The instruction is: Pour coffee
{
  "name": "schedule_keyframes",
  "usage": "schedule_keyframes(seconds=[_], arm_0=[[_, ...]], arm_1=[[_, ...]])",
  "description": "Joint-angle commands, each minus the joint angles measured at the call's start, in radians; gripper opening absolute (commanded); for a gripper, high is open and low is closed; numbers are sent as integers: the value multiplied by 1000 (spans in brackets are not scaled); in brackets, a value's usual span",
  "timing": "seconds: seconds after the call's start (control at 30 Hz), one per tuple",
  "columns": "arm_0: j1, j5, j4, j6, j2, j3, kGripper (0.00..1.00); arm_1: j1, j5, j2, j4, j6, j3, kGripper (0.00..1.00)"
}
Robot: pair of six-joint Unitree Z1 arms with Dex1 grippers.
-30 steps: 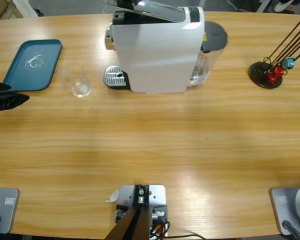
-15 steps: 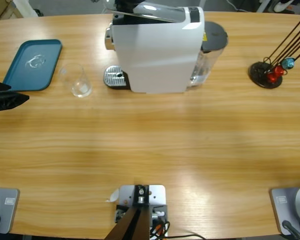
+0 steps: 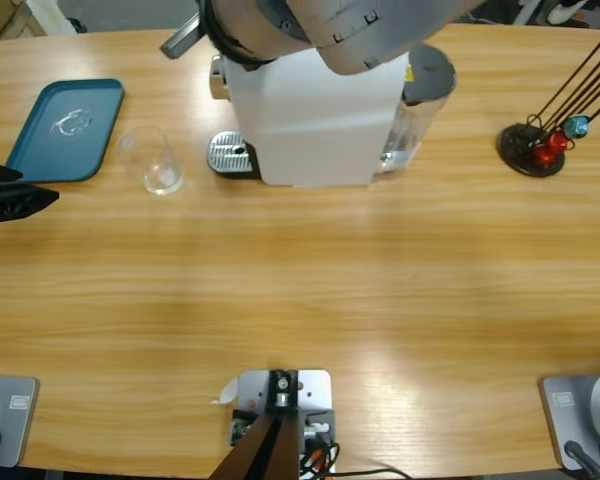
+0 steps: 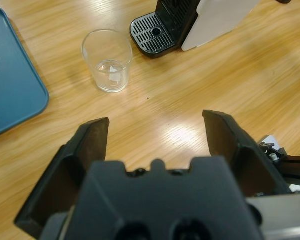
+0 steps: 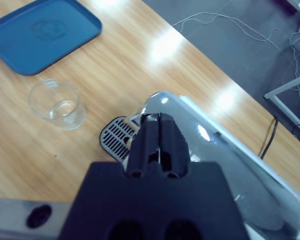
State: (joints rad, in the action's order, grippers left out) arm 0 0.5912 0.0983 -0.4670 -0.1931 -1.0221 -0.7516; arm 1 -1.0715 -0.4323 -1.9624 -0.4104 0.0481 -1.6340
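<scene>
Near the far edge of the surface [image 3: 300, 290], at about its middle, stands the white coffee machine [image 3: 315, 120], its drip grille [image 3: 230, 155] facing the left end. The right tool [image 5: 159, 131], jaws pressed together on nothing, sits over the machine's silver lid lever [image 5: 210, 145]; in the high view that arm's large elbow [image 3: 340, 25] hides the machine's top. The left tool [image 4: 155, 132], spread wide and empty, hovers at the left edge, aimed at the clear glass [image 4: 108, 61]. The glass stands beside the grille, not on it, so any brew started now would likely spill onto grille and surface. No coffee is visible: the glass looks empty but for glints. The blue tray [image 3: 66, 128], toward the far left corner, carries nothing. The capsule rack [image 3: 540, 140] stands near the far right corner.
</scene>
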Motion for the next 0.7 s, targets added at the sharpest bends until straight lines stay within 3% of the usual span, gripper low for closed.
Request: schedule_keyframes(seconds=[0.03,0.47,0.57,0.6,0.7], arm_0=[[-4,11,5,-9,-9,40,807],[-4,11,5,-9,-11,40,807],[-4,11,5,-9,1,42,807],[-4,9,7,-10,5,43,809],[-4,1,26,-12,5,50,814]], arm_1=[[-15,-1,-85,-24,27,114,0],[42,48,388,-28,59,109,0],[46,117,449,-48,65,120,0],[50,147,467,-53,69,141,89],[54,133,538,-42,76,288,757]])
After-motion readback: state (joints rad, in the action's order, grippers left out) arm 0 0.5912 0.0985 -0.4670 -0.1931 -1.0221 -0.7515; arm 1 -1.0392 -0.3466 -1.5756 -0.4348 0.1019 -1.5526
